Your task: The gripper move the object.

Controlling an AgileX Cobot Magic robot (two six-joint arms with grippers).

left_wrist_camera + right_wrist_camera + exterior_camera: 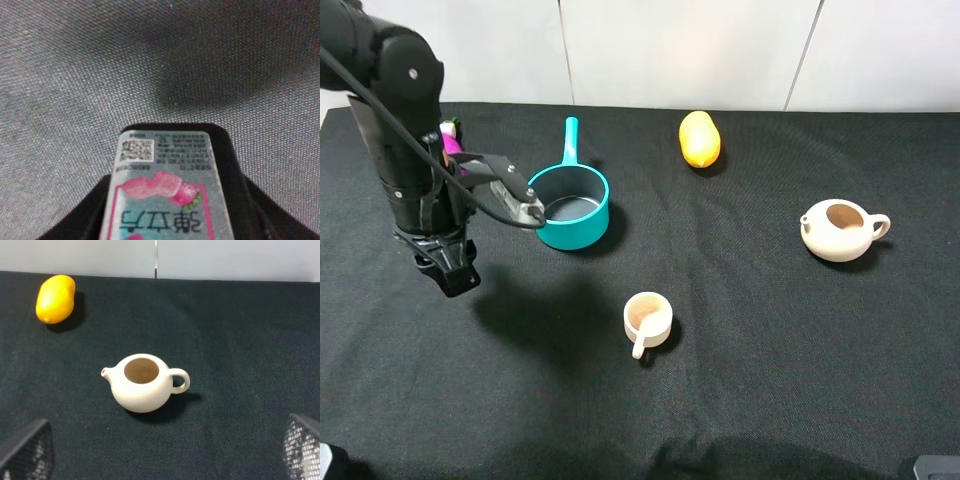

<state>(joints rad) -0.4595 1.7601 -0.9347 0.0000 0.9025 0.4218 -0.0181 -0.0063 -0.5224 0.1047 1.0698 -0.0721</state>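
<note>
Black cloth covers the worktop (pixel 770 400). At its left side the left gripper (pixel 448 272) has its jaws clamped on the carton (pixel 166 192), seemingly lifted for carrying. The right gripper (pixel 160 460) waits well away from the teapot (pixel 142 385), jaws apart.

On the desk (pixel 770 380) the pan (pixel 570 208) stands left of centre, its handle toward the back. The fruit (pixel 699 139) lies behind and right of it, the teapot (pixel 842 230) far right, the cup (pixel 647 318) in front near the middle. Left of the pan hangs the left hand (pixel 450 278), the object (pixel 167 200) in its grip
</note>
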